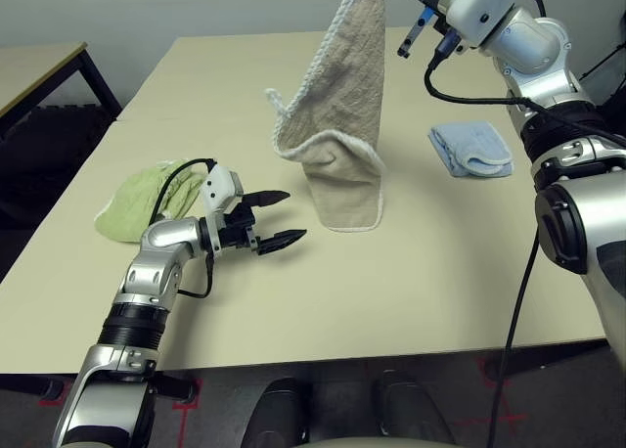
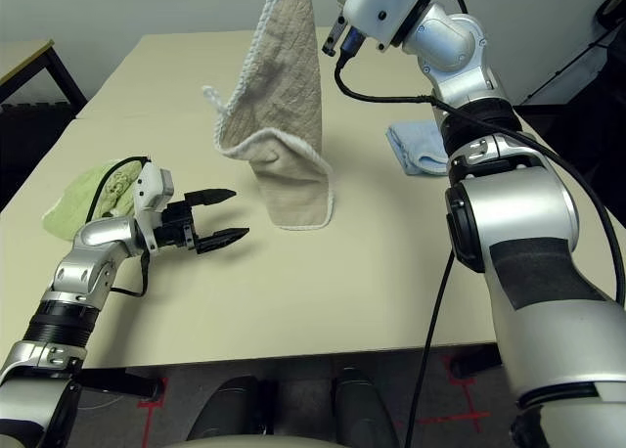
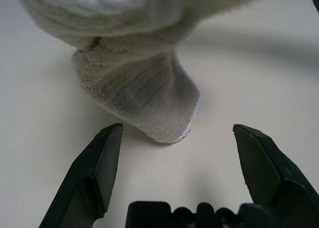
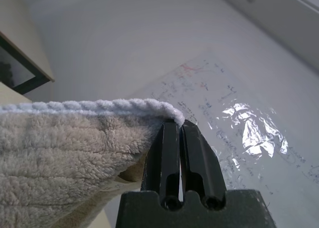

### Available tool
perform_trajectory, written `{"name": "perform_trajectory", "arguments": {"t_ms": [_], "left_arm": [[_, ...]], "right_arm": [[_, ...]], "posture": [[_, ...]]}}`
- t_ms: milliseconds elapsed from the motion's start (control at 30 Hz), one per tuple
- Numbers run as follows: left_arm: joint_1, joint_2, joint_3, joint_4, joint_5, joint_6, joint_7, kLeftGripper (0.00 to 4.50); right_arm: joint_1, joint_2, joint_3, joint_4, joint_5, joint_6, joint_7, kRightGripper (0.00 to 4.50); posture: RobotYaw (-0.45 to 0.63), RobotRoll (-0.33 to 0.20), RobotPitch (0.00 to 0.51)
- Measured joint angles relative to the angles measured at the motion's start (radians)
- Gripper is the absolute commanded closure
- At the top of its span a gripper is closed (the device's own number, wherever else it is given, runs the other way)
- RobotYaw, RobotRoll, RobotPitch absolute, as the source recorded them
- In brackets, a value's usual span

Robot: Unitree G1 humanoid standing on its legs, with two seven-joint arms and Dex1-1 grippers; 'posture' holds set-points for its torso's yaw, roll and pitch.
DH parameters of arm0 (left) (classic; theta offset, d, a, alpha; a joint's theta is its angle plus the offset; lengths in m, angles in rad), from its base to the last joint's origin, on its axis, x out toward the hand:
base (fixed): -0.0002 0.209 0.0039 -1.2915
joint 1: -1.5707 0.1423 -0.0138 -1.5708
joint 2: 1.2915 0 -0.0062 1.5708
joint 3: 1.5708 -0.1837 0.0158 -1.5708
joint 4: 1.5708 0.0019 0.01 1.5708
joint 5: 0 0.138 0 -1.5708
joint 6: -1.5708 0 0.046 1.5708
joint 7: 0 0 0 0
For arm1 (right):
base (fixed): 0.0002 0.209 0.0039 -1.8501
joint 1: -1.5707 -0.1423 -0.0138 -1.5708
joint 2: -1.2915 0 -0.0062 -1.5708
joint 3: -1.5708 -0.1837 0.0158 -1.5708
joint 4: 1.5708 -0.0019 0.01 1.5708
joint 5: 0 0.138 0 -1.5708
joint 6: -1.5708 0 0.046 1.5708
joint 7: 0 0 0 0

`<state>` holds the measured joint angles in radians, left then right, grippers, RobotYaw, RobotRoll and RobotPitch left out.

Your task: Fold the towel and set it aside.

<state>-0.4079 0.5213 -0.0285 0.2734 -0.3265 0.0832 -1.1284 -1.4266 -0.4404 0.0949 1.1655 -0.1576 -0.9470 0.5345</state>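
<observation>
A: Nearest first. What's at the near end?
B: L gripper (image 1: pixel 284 216), low over the near-left part of the table (image 1: pixel 323 316). Fingers wide apart, nothing btwn them.
A: Which way does it point?
B: Toward pic right, at the towel's lower end, not touching it.
A: And the towel (image 1: pixel 342 125)?
B: Beige terry w/ white stitched edging. Hangs from up high, over the middle of the table, R of the L gripper. Bottom end down by the tabletop, w/ a curled fold just above it. White loop (image 1: pixel 275 98) sticks out on its left edge.
A: Anything behind the L arm?
B: Yes, green cloth (image 1: pixel 137 208), crumpled on the table at left, partly hidden by the arm.
A: Right side?
B: Blue cloth (image 1: pixel 471 149), folded, flat on the table, R of the towel, well apart from it.
A: R gripper (image 4: pixel 180 126)?
B: Raised high. R wrist view: fingers closed on the towel at a corner, white edging pinched at the tips.
A: Far stuff?
B: Second table (image 1: pixel 39 71) at far left, dark legs. Wall (image 4: pixel 124 44) behind, w/ a clear shiny sheet (image 4: pixel 224 118) on it, covered in scribbles, too small to read.
</observation>
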Motion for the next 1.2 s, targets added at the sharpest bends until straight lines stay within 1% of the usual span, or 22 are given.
{"name": "perform_trajectory", "arguments": {"t_ms": [67, 233, 367, 467, 533, 633, 700, 867, 1000, 1200], "left_arm": [[-0.003, -0.010, 0.000, 0.000, -0.003, 0.018, 0.008, 0.00], [-0.001, -0.027, -0.001, -0.037, -0.024, 0.122, 0.024, 0.00], [0.032, 0.012, -0.018, -0.083, -0.024, 0.201, 0.013, 0.00], [0.075, 0.052, -0.039, -0.139, -0.026, 0.287, 0.006, 0.00], [0.105, 0.061, -0.042, -0.193, -0.041, 0.358, 0.007, 0.00], [0.119, 0.060, -0.043, -0.254, -0.059, 0.411, 0.022, 0.00], [0.120, 0.049, -0.042, -0.268, -0.065, 0.429, 0.041, 0.00], [0.113, -0.019, -0.044, -0.287, -0.105, 0.518, 0.099, 0.00], [0.096, -0.031, -0.058, -0.308, -0.128, 0.599, 0.114, 0.00], [0.076, -0.043, -0.060, -0.301, -0.145, 0.675, 0.155, 0.00]], "right_arm": [[0.004, 0.001, 0.000, 0.000, 0.000, 0.021, 0.007, 4.42], [0.013, 0.017, 0.002, -0.001, -0.006, 0.088, 0.016, 4.42], [0.016, 0.019, 0.002, -0.002, -0.012, 0.127, 0.011, 4.42], [0.016, 0.023, 0.002, -0.007, -0.013, 0.136, 0.011, 4.42], [0.017, 0.025, 0.002, -0.009, -0.013, 0.139, 0.011, 4.42], [0.020, 0.032, 0.002, -0.019, -0.012, 0.139, 0.012, 4.42], [0.020, 0.034, 0.002, -0.023, -0.012, 0.140, 0.013, 4.42], [0.020, 0.035, 0.002, -0.023, -0.013, 0.146, 0.013, 4.42], [0.020, 0.035, 0.002, -0.023, -0.013, 0.150, 0.013, 4.42], [0.020, 0.033, 0.002, -0.024, -0.012, 0.150, 0.015, 4.42]], "posture": [[0.00, 0.000, 0.058], [0.01, 0.000, 0.062], [0.01, 0.000, 0.066], [0.01, 0.000, 0.068], [0.01, 0.000, 0.068], [0.02, 0.000, 0.073], [0.02, 0.000, 0.073], [0.02, 0.000, 0.073], [0.02, 0.000, 0.074], [0.01, 0.000, 0.079]]}}
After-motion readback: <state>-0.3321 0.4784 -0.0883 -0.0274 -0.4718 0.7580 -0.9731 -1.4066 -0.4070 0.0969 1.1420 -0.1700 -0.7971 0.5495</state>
